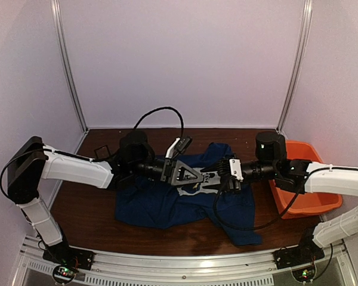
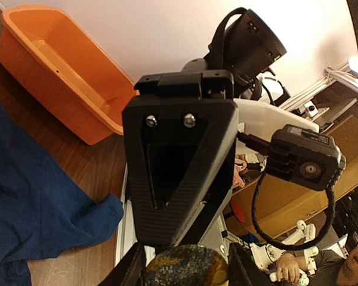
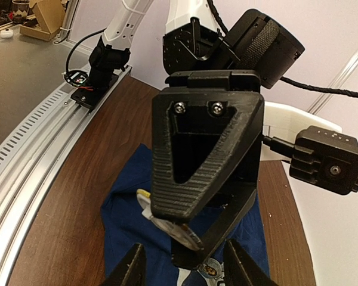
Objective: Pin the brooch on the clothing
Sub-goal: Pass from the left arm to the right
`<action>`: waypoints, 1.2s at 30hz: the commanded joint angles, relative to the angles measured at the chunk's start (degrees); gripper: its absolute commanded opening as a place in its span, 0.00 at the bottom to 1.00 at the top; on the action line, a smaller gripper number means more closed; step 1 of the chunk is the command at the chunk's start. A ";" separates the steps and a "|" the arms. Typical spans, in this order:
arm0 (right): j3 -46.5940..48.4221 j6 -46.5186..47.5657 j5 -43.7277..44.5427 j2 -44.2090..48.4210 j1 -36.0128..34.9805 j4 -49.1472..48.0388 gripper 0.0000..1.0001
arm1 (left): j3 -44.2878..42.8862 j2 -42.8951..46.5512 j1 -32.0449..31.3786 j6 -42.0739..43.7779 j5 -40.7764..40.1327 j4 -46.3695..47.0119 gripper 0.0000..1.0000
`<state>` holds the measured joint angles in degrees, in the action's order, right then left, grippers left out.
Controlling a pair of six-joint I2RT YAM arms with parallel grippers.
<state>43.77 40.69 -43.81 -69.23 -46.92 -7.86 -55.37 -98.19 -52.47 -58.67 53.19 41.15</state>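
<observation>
Over the shirt mid-counter, our left jaws grasp the brooch; our right jaws meet them tip to tip, and we cannot tell their grip.

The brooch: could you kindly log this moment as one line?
left gripper: holds brooch | right gripper: tip to tip, grip unclear | shirt: crumpled on table

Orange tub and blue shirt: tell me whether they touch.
Apart. The left wrist view shows a strip of bare wooden table between the orange tub and the blue shirt.
</observation>
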 commanded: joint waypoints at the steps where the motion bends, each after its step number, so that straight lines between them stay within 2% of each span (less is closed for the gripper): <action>1: 1.57 1.11 -0.07 0.67 -0.46 0.88 0.45 | -0.52 -1.03 -0.85 -0.08 1.78 3.50 0.39; 4: 1.93 1.49 -0.62 0.19 -0.46 1.60 0.42 | -0.53 -1.19 -1.04 -0.33 1.92 4.19 0.40; 7: 2.51 1.84 -1.60 -0.59 -0.46 2.67 0.34 | -0.60 -1.30 -1.14 -0.69 2.15 4.89 0.39; 16: 2.90 1.21 -5.31 -1.52 -0.44 1.96 0.30 | -0.70 -2.08 -1.36 -1.49 2.68 6.21 0.39; 26: 2.91 0.96 -6.26 -2.02 -0.46 2.32 0.12 | -0.61 -2.71 -1.40 -2.71 3.15 8.30 0.38; 29: 2.86 0.74 -6.50 -2.08 -0.46 2.41 0.09 | -0.44 -2.71 -1.36 -3.71 3.36 9.58 0.38; 32: 3.16 0.53 -6.77 -1.77 -0.46 3.36 0.00 | -0.44 -2.41 -1.41 -4.11 3.34 10.10 0.39; 36: 2.33 -0.66 -7.57 -0.64 -0.46 2.42 0.00 | -0.13 -2.10 -1.41 -4.07 2.54 10.63 0.50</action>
<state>45.60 42.26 -49.74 -70.70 -46.96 -5.78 -55.37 -100.09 -53.47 -63.40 56.88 46.33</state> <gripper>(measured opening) 0.032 0.454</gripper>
